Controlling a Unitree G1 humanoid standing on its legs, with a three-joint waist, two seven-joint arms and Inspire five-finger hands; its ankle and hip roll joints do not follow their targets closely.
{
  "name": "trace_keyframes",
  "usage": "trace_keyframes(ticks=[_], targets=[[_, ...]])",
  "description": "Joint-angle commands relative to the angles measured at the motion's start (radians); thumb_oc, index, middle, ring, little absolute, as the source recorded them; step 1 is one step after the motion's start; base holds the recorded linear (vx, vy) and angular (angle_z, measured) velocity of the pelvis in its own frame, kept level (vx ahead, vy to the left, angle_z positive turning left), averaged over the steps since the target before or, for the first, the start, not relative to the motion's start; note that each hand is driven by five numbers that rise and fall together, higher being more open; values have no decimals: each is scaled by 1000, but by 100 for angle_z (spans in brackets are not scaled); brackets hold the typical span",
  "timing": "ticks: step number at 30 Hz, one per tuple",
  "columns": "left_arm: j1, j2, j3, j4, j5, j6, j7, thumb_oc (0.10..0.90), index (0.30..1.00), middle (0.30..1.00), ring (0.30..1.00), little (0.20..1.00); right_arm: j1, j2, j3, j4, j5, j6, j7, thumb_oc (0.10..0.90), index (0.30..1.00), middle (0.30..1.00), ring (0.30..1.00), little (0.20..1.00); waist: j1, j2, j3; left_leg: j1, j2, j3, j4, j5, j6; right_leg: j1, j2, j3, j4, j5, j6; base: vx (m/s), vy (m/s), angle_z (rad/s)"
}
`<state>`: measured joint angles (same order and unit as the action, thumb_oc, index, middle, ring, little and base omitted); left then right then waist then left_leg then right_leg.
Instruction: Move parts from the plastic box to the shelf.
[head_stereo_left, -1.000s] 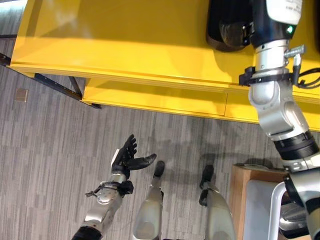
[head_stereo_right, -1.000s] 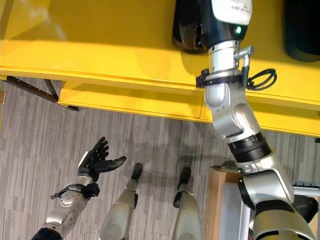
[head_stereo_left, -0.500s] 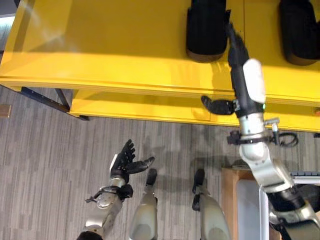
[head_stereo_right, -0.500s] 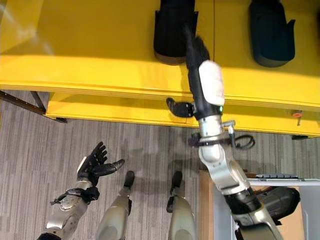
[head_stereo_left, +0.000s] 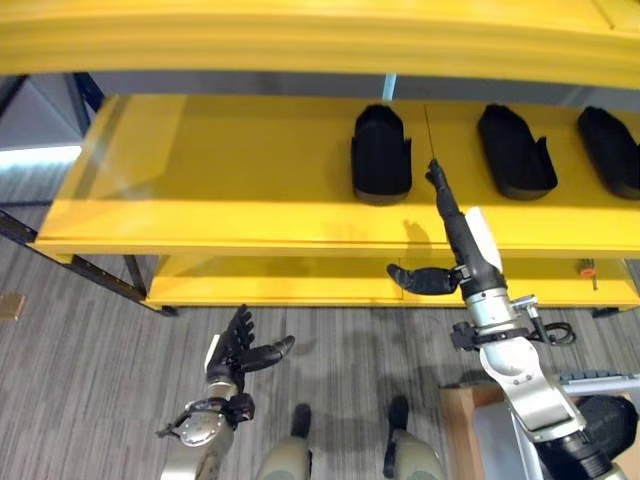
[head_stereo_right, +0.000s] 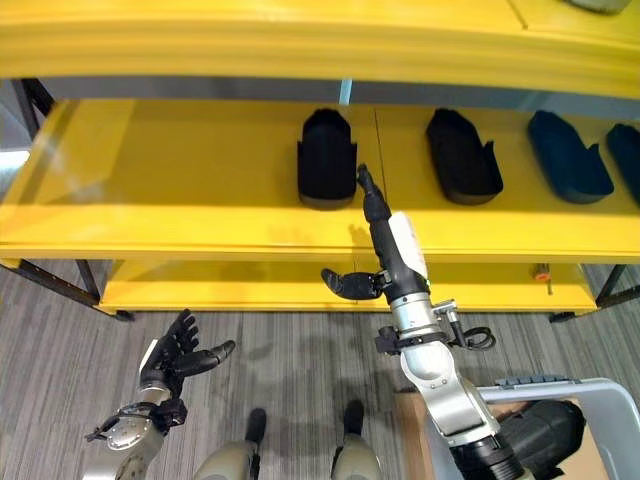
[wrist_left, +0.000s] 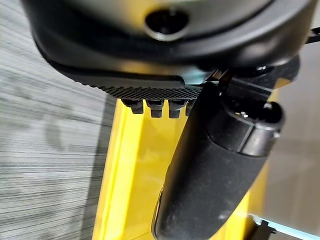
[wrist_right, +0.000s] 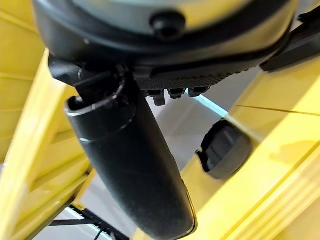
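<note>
Several black moulded parts lie in a row on the yellow shelf (head_stereo_left: 220, 170); the leftmost part (head_stereo_left: 381, 155) is nearest my right hand (head_stereo_left: 462, 240). That hand hangs just in front of the shelf's edge, open and empty, with its fingers straight toward the part and its thumb out to the side. The right wrist view shows the same part (wrist_right: 225, 147) beyond the fingertips (wrist_right: 172, 92). At the lower right, the grey plastic box (head_stereo_right: 560, 385) holds another black part (head_stereo_right: 545, 430). My left hand (head_stereo_left: 240, 350) is low over the floor, open and empty.
A second yellow board (head_stereo_left: 300, 40) overhangs the shelf from above. More black parts (head_stereo_right: 463, 155) (head_stereo_right: 568, 155) lie to the right on the shelf. A small orange piece (head_stereo_right: 540, 270) sits on the lower board, beneath the shelf. The box rests on a wooden stand (head_stereo_left: 455, 420).
The camera has tilted up, bringing more of the shelf into view. My right hand, which was at the leftmost part, has drawn back from it with straight fingers. The left hand has risen a little and moved a little sideways.
</note>
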<state>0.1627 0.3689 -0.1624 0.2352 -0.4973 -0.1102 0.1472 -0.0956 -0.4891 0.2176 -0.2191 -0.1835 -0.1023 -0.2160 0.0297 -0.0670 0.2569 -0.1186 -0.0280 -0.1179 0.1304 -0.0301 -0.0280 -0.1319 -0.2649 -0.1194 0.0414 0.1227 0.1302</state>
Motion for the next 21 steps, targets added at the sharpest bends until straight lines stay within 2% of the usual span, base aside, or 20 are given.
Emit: trace_keyframes(ticks=[1, 3, 5, 6, 7, 8, 9, 10, 11, 12, 13, 14, 16, 17, 21], targets=[[26, 47, 17, -82, 53, -75, -5, 900, 1000, 1000, 1000, 1000, -60, 1, -23, -114, 33, -96, -28, 900, 1000, 1000, 1000, 1000, -13, -33, -97, 7, -23, 14, 35, -97, 41, 9, -130, 31, 4, 147, 103, -39, 151, 1], [12, 57, 9, -87, 63, -78, 0, 900, 1000, 1000, 1000, 1000, -62, 15, -19, -111, 31, -94, -33, 900, 1000, 1000, 1000, 1000, -22, -33, -94, 3, -35, 30, 39, -99, 49, -8, -138, 45, -2, 199, 102, -50, 109, 4], [-4, 66, 14, -96, 65, -82, 16, 900, 1000, 1000, 1000, 1000, -88, 26, 1, -105, 27, -91, -38, 900, 1000, 1000, 1000, 1000, -19, -26, -76, -3, -27, 54, 42, -92, 59, -51, -128, 29, 32, 214, 99, -147, 130, -17], [-15, 66, 19, -99, 61, -84, 32, 900, 1000, 1000, 1000, 1000, -108, 33, 19, -101, 28, -90, -39, 900, 1000, 1000, 1000, 1000, 4, -6, -57, 2, -8, 81, 39, -91, 65, -65, -132, -61, 94, 164, 92, -234, 250, -54], [-19, 57, 28, -102, 57, -84, 39, 900, 1000, 1000, 1000, 1000, -117, 33, 28, -99, 32, -90, -34, 900, 1000, 1000, 1000, 1000, 8, 11, -45, 4, 3, 98, 36, -79, 69, -63, -127, -100, 161, 116, 76, -154, 186, -106], [-20, 57, 28, -102, 57, -84, 39, 900, 1000, 1000, 1000, 1000, -119, 32, 28, -99, 32, -91, -34, 900, 1000, 1000, 1000, 1000, 6, 9, -45, 2, 0, 97, 34, -74, 70, -65, -129, -100, 161, 117, 75, -148, 184, -122], [-21, 52, 32, -114, 51, -85, 46, 900, 1000, 1000, 1000, 1000, -129, 27, 42, -98, 34, -90, -25, 900, 1000, 1000, 1000, 1000, 9, 27, -32, 5, 21, 125, 26, -55, 84, -54, -87, -114, 287, 26, 49, -100, 98, -111], [-22, 52, 33, -115, 51, -85, 46, 900, 1000, 1000, 1000, 1000, -130, 27, 42, -97, 35, -90, -25, 900, 1000, 1000, 1000, 1000, 10, 26, -33, 3, 20, 126, 24, -51, 84, -57, -88, -113, 286, 28, 48, -196, 129, -72], [-15, 47, 42, -123, 33, -87, 51, 900, 1000, 1000, 1000, 1000, -148, 24, 47, -91, 42, -90, -22, 900, 1000, 1000, 1000, 1000, 26, 33, -29, -5, 36, 152, 13, -34, 94, -55, -61, -136, 369, -42, 30, -215, -68, -62], [1, 43, 53, -137, 24, -86, 49, 900, 1000, 1000, 1000, 1000, -173, 31, 54, -82, 44, -90, -31, 900, 1000, 1000, 1000, 1000, 61, 21, -38, -23, 53, 198, 14, -30, 82, -5, -80, -197, 304, -83, 25, -193, -70, -54], [3, 45, 54, -138, 24, -85, 49, 900, 1000, 1000, 1000, 1000, -173, 32, 55, -81, 44, -90, -32, 900, 1000, 1000, 1000, 1000, 63, 21, -34, -16, 55, 199, 18, -37, 81, 5, -78, -197, 299, -86, 25, -141, -175, -87], [9, 40, 59, -135, 18, -89, 47, 900, 1000, 1000, 1000, 1000, -184, 38, 61, -76, 53, -92, -34, 900, 1000, 1000, 1000, 1000, 76, 11, -36, -22, 65, 219, 13, -32, 68, 37, -67, -217, 227, -109, 22, -66, -151, -130], [22, 32, 55, -127, 9, -90, 38, 900, 1000, 1000, 1000, 1000, -179, 35, 67, -76, 59, -97, -34, 900, 1000, 1000, 1000, 1000, 82, 7, -44, -36, 90, 243, 13, -12, 48, 47, -29, -190, 153, -128, 19, -77, -255, -116], [29, 30, 51, -126, 0, -90, 32, 900, 1000, 1000, 1000, 1000, -176, 23, 68, -82, 61, -98, -31, 900, 1000, 1000, 1000, 1000, 70, 11, -44, -35, 120, 256, 0, 8, 28, 48, 13, -176, 111, -137, 10, -53, -262, -67], [50, 19, 42, -125, -1, -83, 15, 900, 1000, 1000, 1000, 1000, -144, 2, 50, -103, 73, -103, -25, 900, 1000, 1000, 1000, 1000, 25, 19, -50, -15, 189, 322, -54, 66, -11, 32, 84, -138, 36, -121, 2, -46, -230, -60]])
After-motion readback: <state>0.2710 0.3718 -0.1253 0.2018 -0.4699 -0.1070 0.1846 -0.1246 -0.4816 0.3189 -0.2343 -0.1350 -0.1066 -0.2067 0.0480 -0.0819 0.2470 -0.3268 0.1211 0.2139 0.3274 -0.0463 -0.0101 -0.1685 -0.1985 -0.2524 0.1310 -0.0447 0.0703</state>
